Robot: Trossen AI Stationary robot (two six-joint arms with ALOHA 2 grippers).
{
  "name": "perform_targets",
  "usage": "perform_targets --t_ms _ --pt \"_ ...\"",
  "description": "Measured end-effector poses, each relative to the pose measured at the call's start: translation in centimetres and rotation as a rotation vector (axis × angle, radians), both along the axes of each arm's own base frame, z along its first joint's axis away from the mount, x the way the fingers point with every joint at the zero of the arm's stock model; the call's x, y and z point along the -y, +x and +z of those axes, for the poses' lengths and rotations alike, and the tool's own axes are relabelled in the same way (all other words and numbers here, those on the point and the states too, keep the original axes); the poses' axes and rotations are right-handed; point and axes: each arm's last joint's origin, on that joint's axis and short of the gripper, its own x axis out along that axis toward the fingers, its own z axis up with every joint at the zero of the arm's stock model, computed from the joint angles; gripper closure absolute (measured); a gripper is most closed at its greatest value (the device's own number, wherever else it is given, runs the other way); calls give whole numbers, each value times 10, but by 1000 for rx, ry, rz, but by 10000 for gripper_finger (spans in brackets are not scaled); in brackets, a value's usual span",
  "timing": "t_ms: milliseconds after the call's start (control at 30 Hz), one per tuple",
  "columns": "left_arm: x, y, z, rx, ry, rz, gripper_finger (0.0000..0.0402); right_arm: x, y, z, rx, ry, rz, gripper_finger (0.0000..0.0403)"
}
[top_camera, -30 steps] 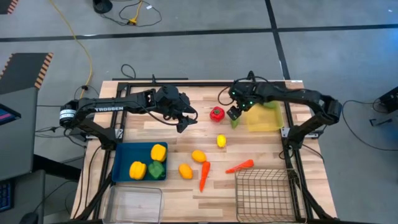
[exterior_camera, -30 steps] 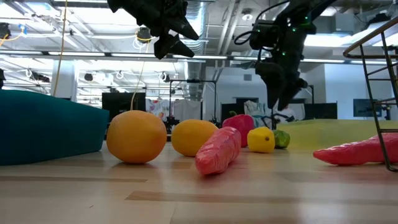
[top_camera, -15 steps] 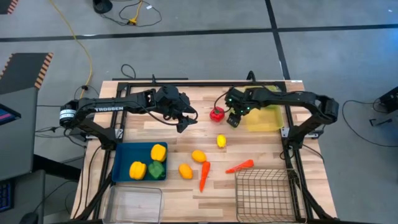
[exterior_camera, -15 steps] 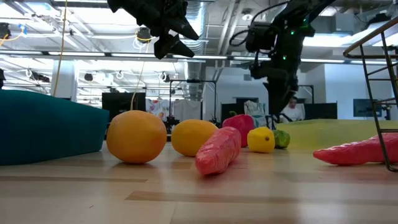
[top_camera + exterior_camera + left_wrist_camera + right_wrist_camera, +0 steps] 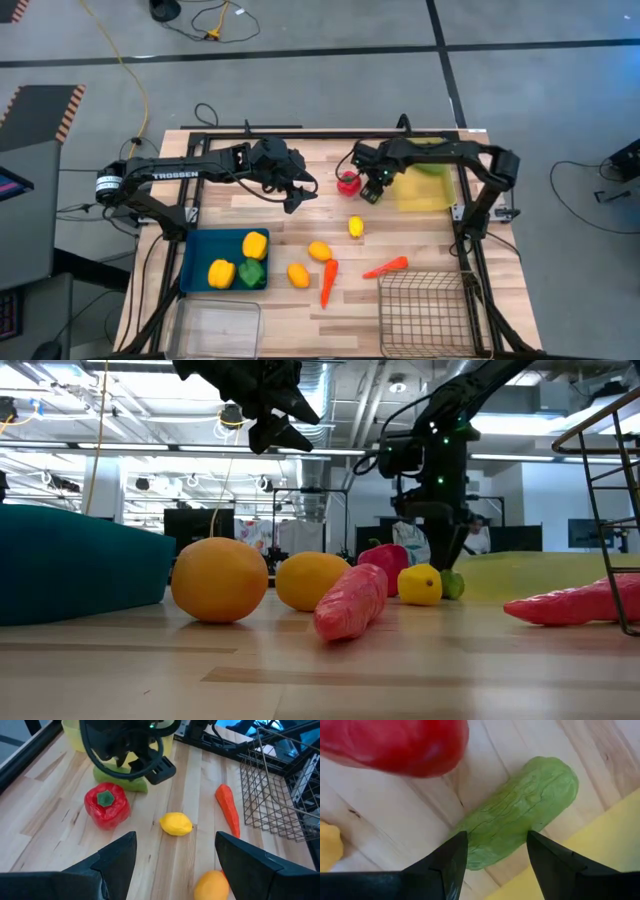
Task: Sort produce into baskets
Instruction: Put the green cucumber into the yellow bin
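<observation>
Straddling the green cucumber (image 5: 520, 815), the right gripper (image 5: 495, 852) has its 2 fingers parted around it, 1 on each side, with no firm squeeze visible yet; the cucumber lies at center-right of the high view, between the red bell pepper (image 5: 347, 182) and the translucent yellow tray (image 5: 425, 190), just beside both. The crowding looks like the main risk: a finger could nudge the pepper away or catch the tray's edge, and the rounded cucumber could squirt out if pinched off-center. The left gripper (image 5: 296, 198) hangs open above the boards left of center, holding nothing. Readable writing is limited to "TROSSEN" on the left arm (image 5: 180, 175) in the high view's left half.
</observation>
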Motion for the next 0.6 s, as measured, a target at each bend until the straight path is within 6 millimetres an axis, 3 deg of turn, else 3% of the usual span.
perform_targets --t_ms 300,600 --pt "0 0 0 0 1 0 145 6 2 -11 25 145 -26 172" --pt "0 0 0 0 2 0 145 -11 5 1 80 182 38 172"
